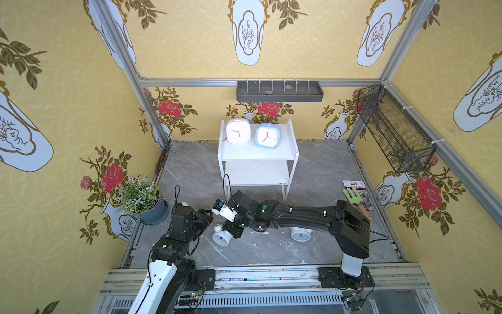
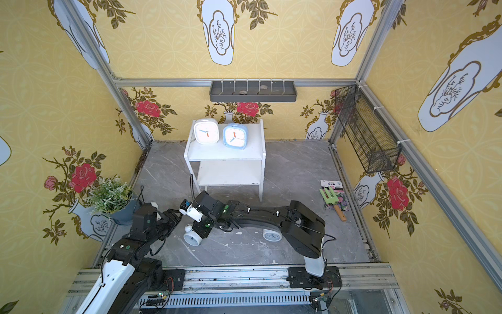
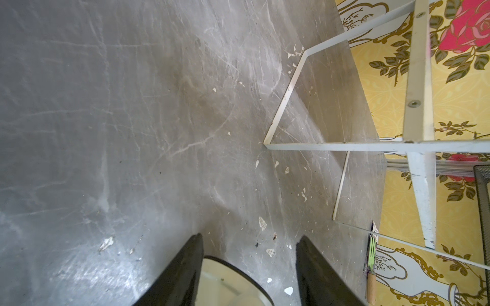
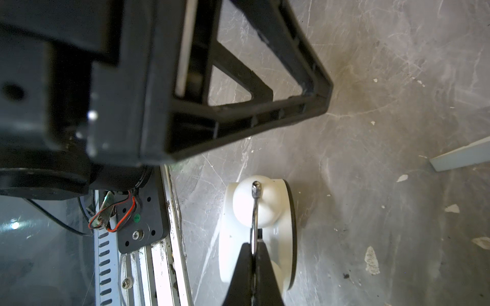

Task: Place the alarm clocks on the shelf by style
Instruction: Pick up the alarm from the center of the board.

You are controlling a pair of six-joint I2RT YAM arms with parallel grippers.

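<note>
- Left gripper (image 3: 250, 238): fingers apart over the floor (image 3: 132, 132), gripping nothing.
- Right gripper (image 4: 254, 245): fingers pinched together on the chrome handle (image 4: 255, 212) of a bell clock (image 4: 233, 238), low by the front rail.
- Second bell clock (image 1: 301, 236): on the floor, partly under the right arm.
- Shelf (image 1: 258, 155): white clock (image 1: 238, 131) and blue clock (image 1: 267, 136) side by side on its top board.
</note>
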